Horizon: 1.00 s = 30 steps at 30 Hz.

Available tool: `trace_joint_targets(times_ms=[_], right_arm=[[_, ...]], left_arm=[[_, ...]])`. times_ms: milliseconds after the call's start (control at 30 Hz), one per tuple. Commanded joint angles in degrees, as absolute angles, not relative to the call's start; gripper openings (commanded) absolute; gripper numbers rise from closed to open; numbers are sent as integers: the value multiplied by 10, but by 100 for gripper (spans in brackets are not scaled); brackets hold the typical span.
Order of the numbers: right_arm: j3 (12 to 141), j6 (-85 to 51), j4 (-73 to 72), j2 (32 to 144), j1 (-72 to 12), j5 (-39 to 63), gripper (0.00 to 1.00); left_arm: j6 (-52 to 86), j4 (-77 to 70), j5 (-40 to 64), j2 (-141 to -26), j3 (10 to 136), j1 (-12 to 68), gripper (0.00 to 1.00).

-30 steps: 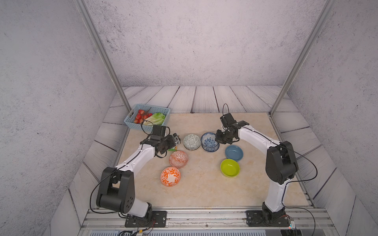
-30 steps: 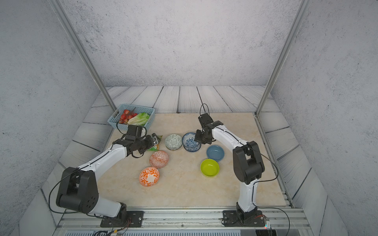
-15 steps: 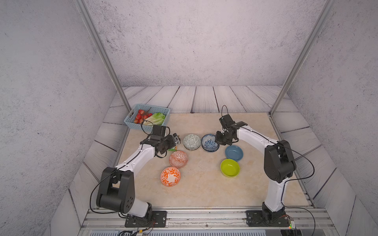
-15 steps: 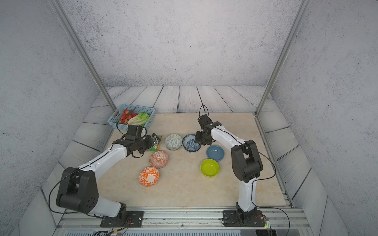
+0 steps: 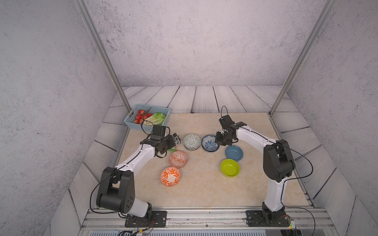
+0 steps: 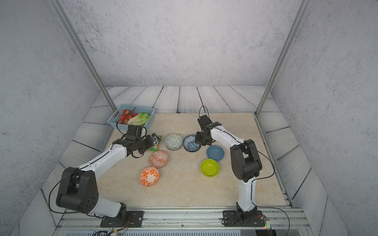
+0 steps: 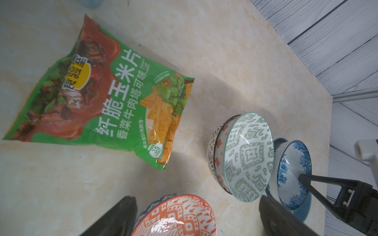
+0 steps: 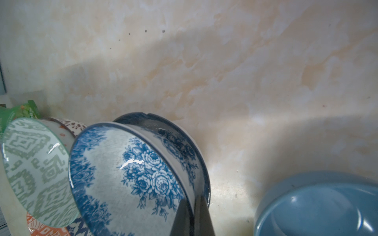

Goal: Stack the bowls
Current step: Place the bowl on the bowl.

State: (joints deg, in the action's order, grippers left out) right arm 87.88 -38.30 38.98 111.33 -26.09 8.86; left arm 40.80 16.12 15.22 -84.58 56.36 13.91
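Floral bowl (image 8: pixel 133 169) sits pinched by its rim in right hand (image 8: pixel 193 204).

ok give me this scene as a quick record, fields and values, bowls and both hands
stacks: grey-green bowl nested in white lattice bowl; upper floral bowl nested in lower floral bowl
single bowls: orange diamond bowl, orange leaf bowl, plain blue bowl, lime bowl
right hand: shut on the upper floral bowl's rim
left hand: open, empty, by the orange diamond bowl
other: snack bag lying flat; basket with greens
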Motion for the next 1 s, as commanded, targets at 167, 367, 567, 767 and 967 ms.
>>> trace_joint_targets(times_ms=[167, 367, 567, 767, 967], right_arm=[[895, -372, 400, 1126, -266, 84, 7], [902, -372, 411, 1127, -268, 75, 20], [893, -375, 411, 1108, -269, 61, 29], [876, -380, 404, 1074, -269, 50, 28], [866, -385, 395, 1070, -268, 55, 16]], left_arm=[[406, 163, 147, -843, 567, 135, 100], [406, 165, 148, -844, 568, 135, 100], [405, 166, 148, -844, 569, 135, 100], [405, 166, 148, -844, 569, 135, 100], [404, 167, 148, -846, 571, 135, 100]])
